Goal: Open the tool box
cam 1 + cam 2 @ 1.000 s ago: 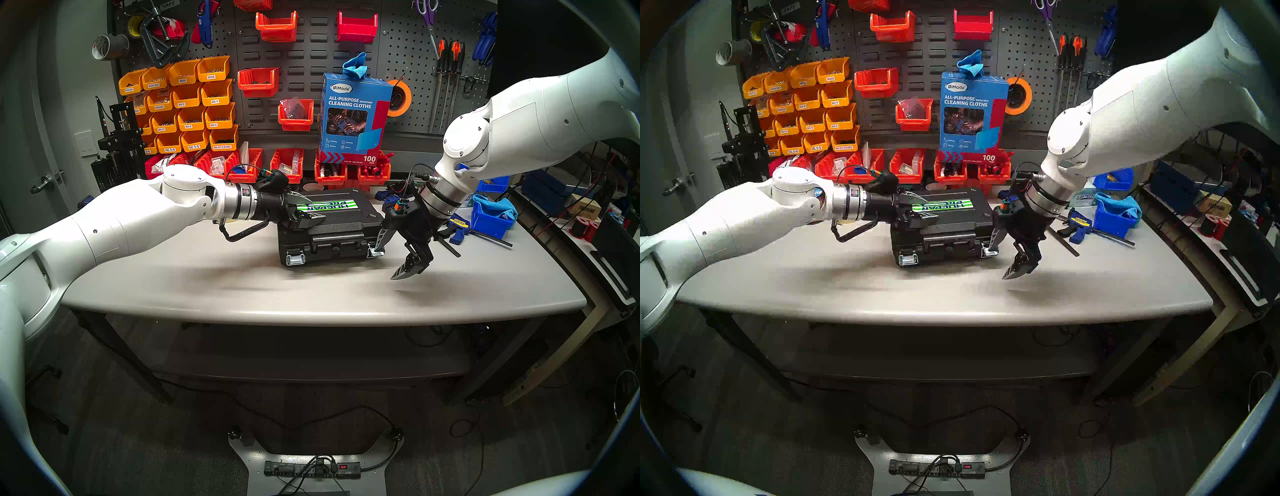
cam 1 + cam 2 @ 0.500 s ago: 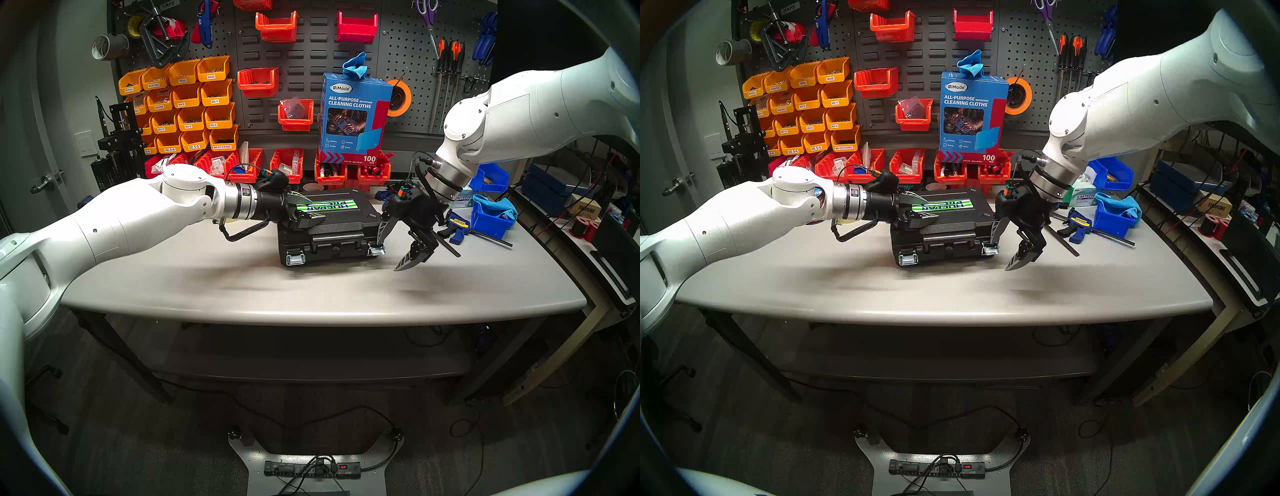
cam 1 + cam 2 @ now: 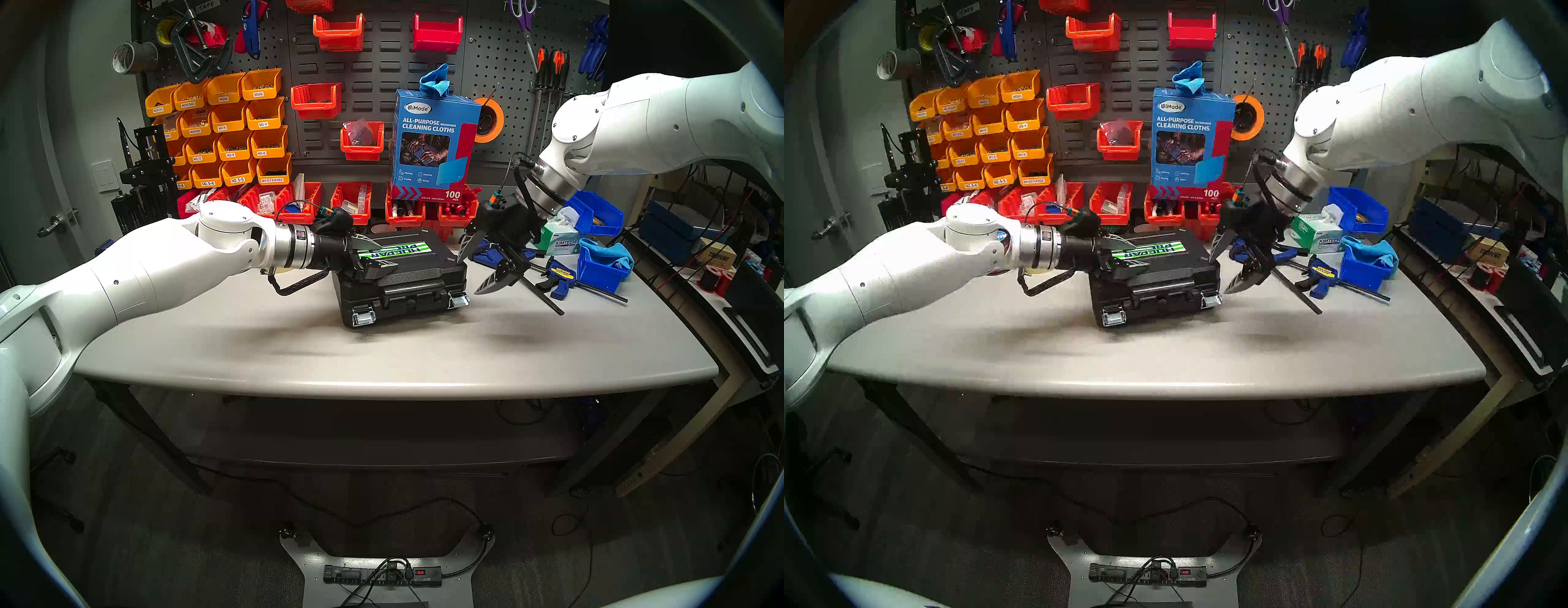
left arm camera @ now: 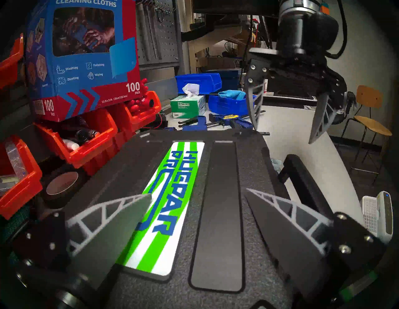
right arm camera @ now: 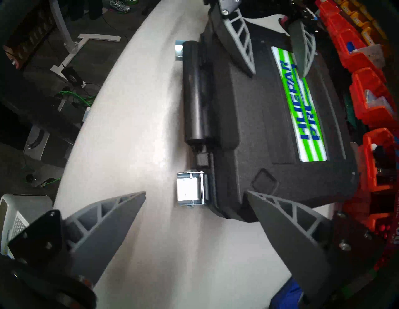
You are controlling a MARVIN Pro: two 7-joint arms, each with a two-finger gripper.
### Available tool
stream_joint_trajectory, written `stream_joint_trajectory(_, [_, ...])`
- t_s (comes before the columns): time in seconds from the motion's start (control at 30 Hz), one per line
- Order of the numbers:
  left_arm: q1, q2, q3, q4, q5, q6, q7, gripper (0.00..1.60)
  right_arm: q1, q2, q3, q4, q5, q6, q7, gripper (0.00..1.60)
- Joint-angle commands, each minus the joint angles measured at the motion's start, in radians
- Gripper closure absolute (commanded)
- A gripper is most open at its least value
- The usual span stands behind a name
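The black tool box (image 3: 407, 276) lies shut on the grey table (image 3: 297, 352), striped label (image 4: 170, 200) up, handle (image 5: 195, 92) and two silver latches towards me. The right latch (image 5: 190, 188) sticks out flat from the front; the left latch (image 3: 362, 316) does too. My left gripper (image 3: 388, 255) is open, its fingers spread on the lid's left end over the label (image 4: 198, 192). My right gripper (image 3: 469, 276) is open and empty, in the air just off the box's right end, above the table (image 5: 196, 191).
Blue bar clamps (image 3: 560, 276), a blue bin with a cloth (image 3: 602, 263) and a tissue box (image 3: 562, 240) lie right of the box. Red bins (image 3: 352, 204) and a cleaning-cloth carton (image 3: 432, 144) stand close behind it. A tape roll (image 4: 62, 183) sits behind the box.
My right gripper rose and drew back to the right from the right latch, which now sticks out. The box's right end shifted slightly back. The left gripper stayed on the lid.
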Motion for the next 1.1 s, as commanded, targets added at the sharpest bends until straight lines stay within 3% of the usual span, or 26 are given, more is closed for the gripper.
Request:
stream_joint_trajectory(0.0, [0.036,-0.003,0.049,-0.003,0.030,0.024,0.001,0.00,-0.037,0.005,0.020,0.096,0.027,-0.007,0.022,0.00])
stream_joint_trajectory(0.83, [0.034,-0.003,0.052,-0.003,0.026,0.022,0.001,0.00,-0.142,0.088,-0.008,0.345,0.094,0.038,0.010,0.00])
stream_joint_trajectory(1.07, [0.032,-0.003,0.054,-0.004,0.028,0.023,0.002,0.00,-0.173,0.105,0.012,0.386,0.129,0.025,0.032,0.00])
